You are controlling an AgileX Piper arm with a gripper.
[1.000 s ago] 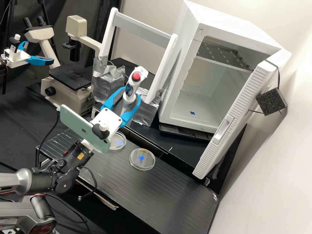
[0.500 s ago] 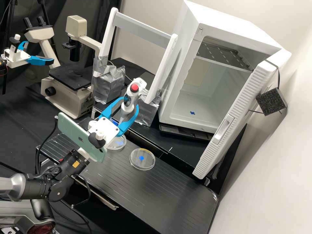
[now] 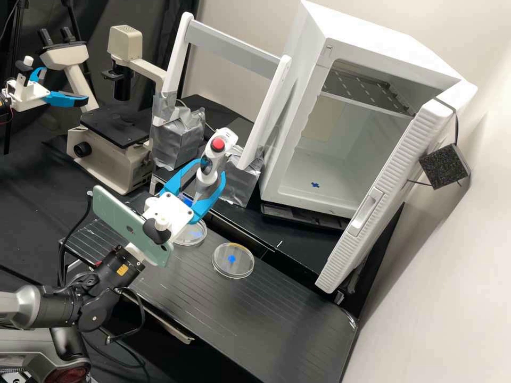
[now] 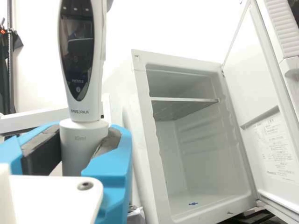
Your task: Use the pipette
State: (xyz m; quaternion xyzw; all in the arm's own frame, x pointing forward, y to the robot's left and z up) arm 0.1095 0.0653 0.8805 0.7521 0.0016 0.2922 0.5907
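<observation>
Pale wall point(image 3: 452, 292) at the right, dark cloth point(image 3: 154, 37) behind the microscope point(image 3: 117, 165) at the far left. Got a black bench point(image 3: 303, 244) running under a white cabinet point(image 3: 304, 85), with its door point(image 3: 383, 197) swung wide; see a metal shelf point(image 3: 367, 90) across its upper part and a blue mark point(image 3: 315, 185) on its floor. Just beside the cabinet, a white frame point(image 3: 234, 45) with silver wrapping point(image 3: 178, 141) round its feet. Now for the arm point(image 3: 53, 308): coming in from the high view's lower left, forearm close to level, wrist angled up and away toward the frame, green phone point(image 3: 122, 213) mounted crosswise behind the gripper point(image 3: 211, 169). Clamped on the pipette point(image 3: 215, 151), above the far long edge of the grooved black panel point(image 3: 287, 303). Both blue fingers point(image 4: 114, 172) closed in from either side, dark pads point(image 4: 42, 151) against the pale barrel under the handle. Pipette near upright, slight lean, red button point(image 3: 217, 144) on top, dark display point(image 4: 77, 51) toward the wrist camera. Two round clear dishes near the panel's same far edge: one point(image 3: 194, 236) partly behind the gripper mount, the other point(image 3: 234, 268) farther right, both with blue marks.
</observation>
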